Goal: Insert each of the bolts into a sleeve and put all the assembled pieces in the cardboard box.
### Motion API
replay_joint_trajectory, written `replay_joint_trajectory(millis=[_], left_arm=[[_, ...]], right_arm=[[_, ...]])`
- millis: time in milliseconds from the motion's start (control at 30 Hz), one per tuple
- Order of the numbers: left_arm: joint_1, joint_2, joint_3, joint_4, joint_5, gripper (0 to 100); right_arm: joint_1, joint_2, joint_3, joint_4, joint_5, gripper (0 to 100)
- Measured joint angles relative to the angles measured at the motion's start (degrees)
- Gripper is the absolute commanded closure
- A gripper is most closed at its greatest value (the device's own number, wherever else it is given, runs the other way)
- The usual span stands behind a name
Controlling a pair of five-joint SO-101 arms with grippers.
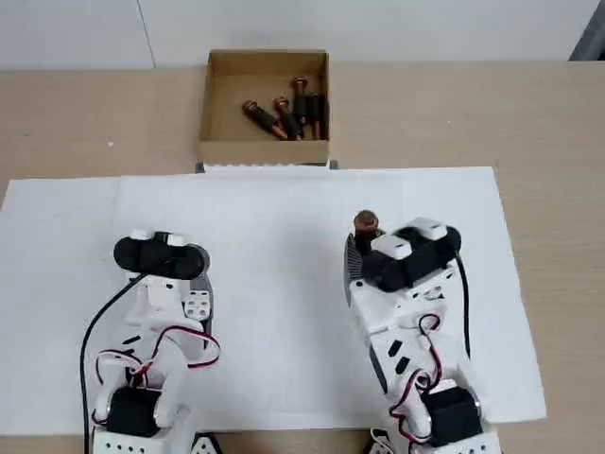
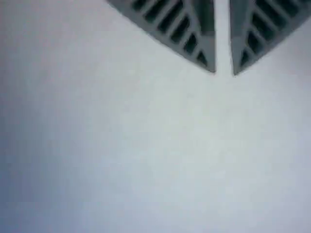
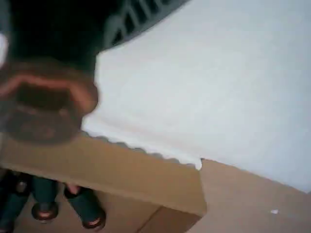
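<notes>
The cardboard box (image 1: 267, 151) stands at the table's far middle, with several dark sleeves with copper bolt heads (image 1: 284, 115) lying in it. My right gripper (image 1: 365, 238) is over the white paper, short of the box, shut on a bolt (image 1: 365, 224) whose copper head points up. In the right wrist view that bolt head (image 3: 46, 99) looms close and blurred, with the box wall (image 3: 126, 170) and assembled pieces (image 3: 87, 213) beyond it. Whether a sleeve is on the held bolt is hidden. My left gripper (image 2: 224, 72) hangs over bare paper, its fingers nearly together with nothing between them.
A white paper sheet (image 1: 284, 284) covers the table's near half, and its far edge meets the box. Bare wooden table (image 1: 473, 113) lies to both sides of the box. The left arm (image 1: 161, 257) sits over the sheet's left part.
</notes>
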Motion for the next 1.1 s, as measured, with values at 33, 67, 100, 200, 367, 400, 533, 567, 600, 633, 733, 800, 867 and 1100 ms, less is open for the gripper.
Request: replay_joint_trajectory(millis=[33,67,100,200,367,400,533,567,600,633,733,800,867,1100], left_arm=[[0.00,0.00,0.62,0.00,0.00,99],[0.00,0.00,1.32,0.00,0.00,99],[0.00,0.00,1.93,0.00,0.00,99],[0.00,0.00,2.73,0.00,0.00,99],[0.00,0.00,3.69,0.00,-1.58,99],[0.00,0.00,3.69,0.00,-2.37,99],[0.00,0.00,3.69,0.00,-4.22,99],[0.00,0.00,3.69,0.00,-4.40,99],[0.00,0.00,3.69,0.00,-4.40,99],[0.00,0.00,3.69,0.00,-4.40,99],[0.00,0.00,3.69,0.00,-4.40,99],[0.00,0.00,3.69,0.00,-4.40,99],[0.00,0.00,3.69,0.00,-4.40,99],[-0.35,0.00,3.69,0.00,-4.40,99]], right_arm=[[0.00,1.85,-1.58,0.00,0.00,99.6],[0.00,4.40,-3.60,0.00,0.00,99.6],[0.00,7.47,-5.71,-0.53,0.00,99.6],[0.00,17.93,-12.13,-3.43,0.00,99.6],[0.00,36.84,-23.30,-8.44,0.00,99.5],[0.09,40.62,-25.58,-9.67,0.00,99.5],[-0.09,54.68,-34.64,-13.45,0.00,99.5],[-0.09,58.11,-37.01,-13.98,0.00,99.5],[-0.09,61.27,-39.38,-14.42,0.79,99.5],[-0.09,64.53,-41.76,-14.95,1.49,99.5],[-0.09,73.85,-49.32,-16.09,4.31,99.5],[-0.09,79.65,-54.42,-16.09,6.07,99.5],[-0.09,85.01,-59.16,-16.09,7.91,99.5],[-0.09,102.95,-75.96,-16.09,12.84,99.5]])
